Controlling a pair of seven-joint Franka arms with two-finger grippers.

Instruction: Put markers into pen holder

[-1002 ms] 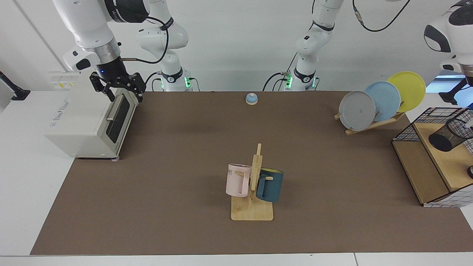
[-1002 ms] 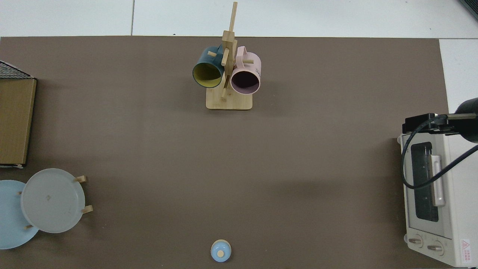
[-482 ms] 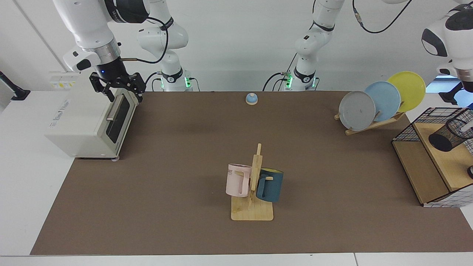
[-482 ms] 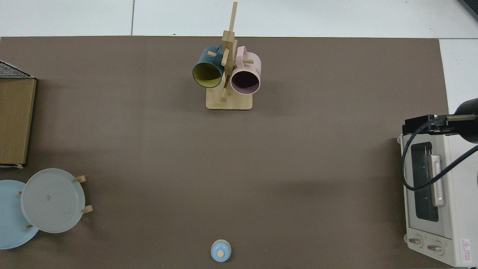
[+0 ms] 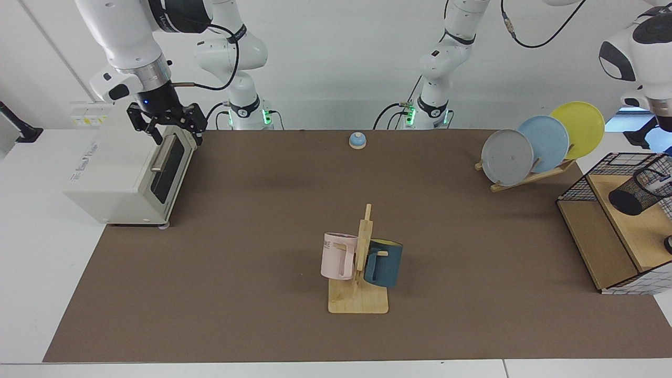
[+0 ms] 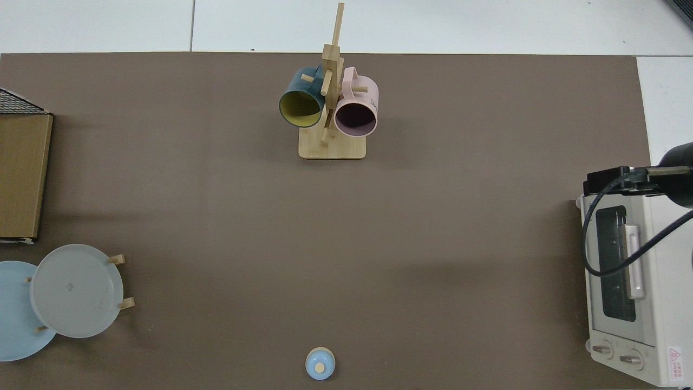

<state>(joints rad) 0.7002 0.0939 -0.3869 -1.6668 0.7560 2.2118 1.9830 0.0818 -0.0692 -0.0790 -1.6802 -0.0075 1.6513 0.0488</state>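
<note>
Black mesh pen holder: a black wire-mesh cylindrical cup with a solid dark base stands on the upper wooden shelf of a black wire-grid basket, at the far edge of the facing view. It falls outside the top view.
White marker: a slim white pen with blue print shows only as a pale patch inside the cup's mouth. It appears to be in the cup, though most of it is hidden by mesh.
Left gripper: its dark wrist hangs above the basket and is cut off by the frame edge, so I cannot tell its grip.
Right gripper: the black pincer hovers over the top front edge of a cream toaster oven, spread wide and empty. This arm waits.
Just changed: the left arm's white forearm sits a little lower and further into frame than a second ago, and the pale patch lies slightly deeper in the cup.
Meaning: the marker is probably delivered.
Unchanged: the right gripper and oven match the earlier frame.
</note>
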